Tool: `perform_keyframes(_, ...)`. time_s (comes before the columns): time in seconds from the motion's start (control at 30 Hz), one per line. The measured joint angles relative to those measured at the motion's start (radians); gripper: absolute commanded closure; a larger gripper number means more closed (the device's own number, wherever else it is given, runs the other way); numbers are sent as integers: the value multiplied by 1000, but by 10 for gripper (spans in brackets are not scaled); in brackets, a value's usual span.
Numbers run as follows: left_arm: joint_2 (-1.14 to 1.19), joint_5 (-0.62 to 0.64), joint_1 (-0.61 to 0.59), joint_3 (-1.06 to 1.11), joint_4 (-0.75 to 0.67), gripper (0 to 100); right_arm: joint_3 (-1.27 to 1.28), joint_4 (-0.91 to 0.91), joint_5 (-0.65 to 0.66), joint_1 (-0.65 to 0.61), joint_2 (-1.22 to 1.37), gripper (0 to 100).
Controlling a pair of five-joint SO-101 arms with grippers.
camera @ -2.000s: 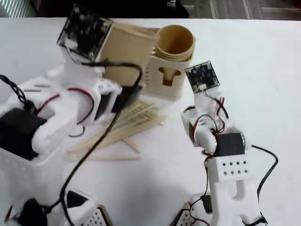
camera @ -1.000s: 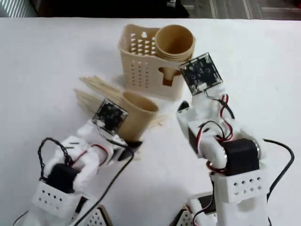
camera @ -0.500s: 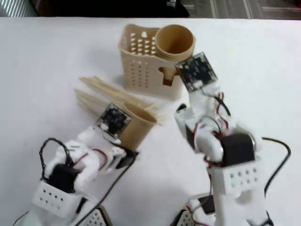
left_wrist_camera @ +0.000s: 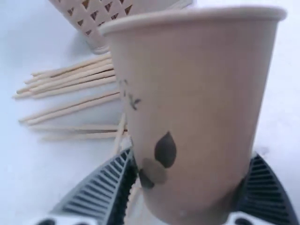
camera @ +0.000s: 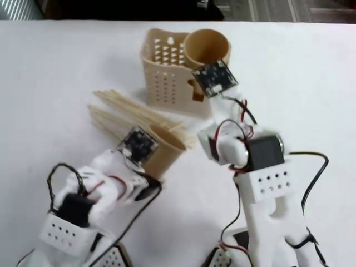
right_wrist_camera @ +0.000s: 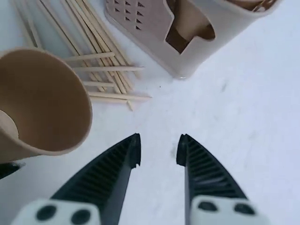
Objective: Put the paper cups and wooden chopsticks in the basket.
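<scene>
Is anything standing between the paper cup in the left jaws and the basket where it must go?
Only the wooden chopsticks lie flat on the table between the paper cup and the basket; a lifted cup should clear them. The right gripper, jaws open, hovers just beside that path.

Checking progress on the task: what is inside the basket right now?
Paper cups stand at one end of the basket. Its floor is hidden by its own walls, and the right arm covers part, so anything else inside cannot be told.
</scene>
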Motion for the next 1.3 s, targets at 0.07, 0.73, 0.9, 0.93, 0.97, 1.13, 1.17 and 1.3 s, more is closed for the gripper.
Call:
perform_keyframes(0.07,0,-95,-38,0,-3,665,0,8,0,0,0,858)
perform_keyframes(0.73,0,129,-94,48,-95,592,0,14,0,0,0,858)
perform_keyframes(0.9,0,130,-95,52,-95,539,0,14,0,0,0,858)
perform_keyframes(0.93,0,130,-95,52,-95,539,0,14,0,0,0,858)
perform_keyframes(0.97,0,130,-95,52,-95,539,0,14,0,0,0,858)
perform_keyframes(1.13,0,130,-95,52,-95,539,0,14,0,0,0,859)
perform_keyframes(1.17,0,130,-97,52,-95,539,0,14,0,0,0,858)
perform_keyframes(1.3,0,183,-137,14,-95,539,0,14,0,-3,0,858)
